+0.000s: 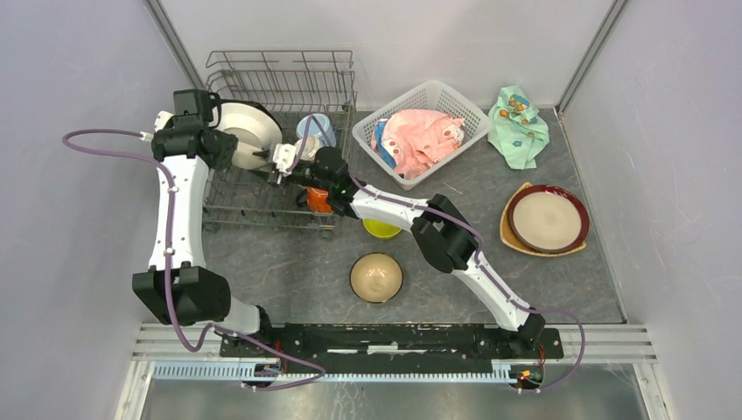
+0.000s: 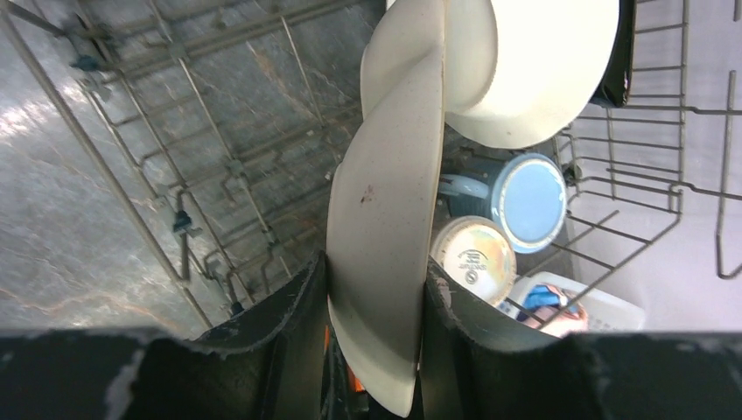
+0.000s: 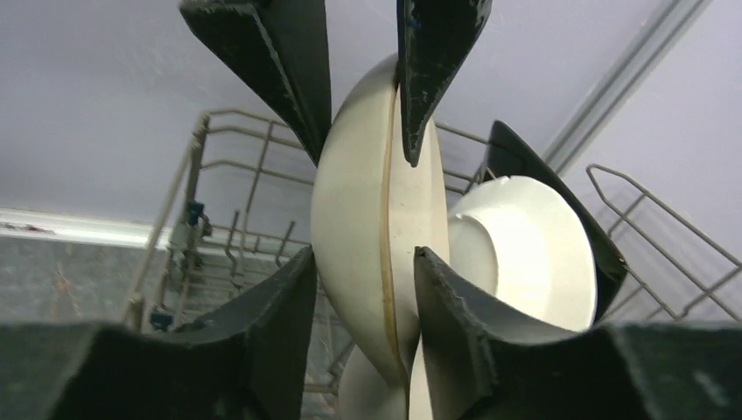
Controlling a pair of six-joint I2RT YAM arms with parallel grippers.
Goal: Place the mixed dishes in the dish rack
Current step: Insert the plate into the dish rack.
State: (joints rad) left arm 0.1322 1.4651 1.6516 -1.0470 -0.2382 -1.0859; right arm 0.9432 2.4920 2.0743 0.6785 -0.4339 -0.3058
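A cream plate stands on edge over the dish rack, held from two sides. My left gripper is shut on its rim, the plate edge-on between the pads. My right gripper is shut on the opposite rim of the plate, both pads touching it. The left fingers show at the top of the right wrist view. In the rack are a white plate, a dark square plate, a light-blue mug and a white patterned mug. An orange mug sits under the right wrist.
A lime-green bowl and a tan bowl sit on the table mid-front. A red-rimmed plate lies at the right. The white lattice basket holds a pink cloth; a mint-green cloth lies beside it.
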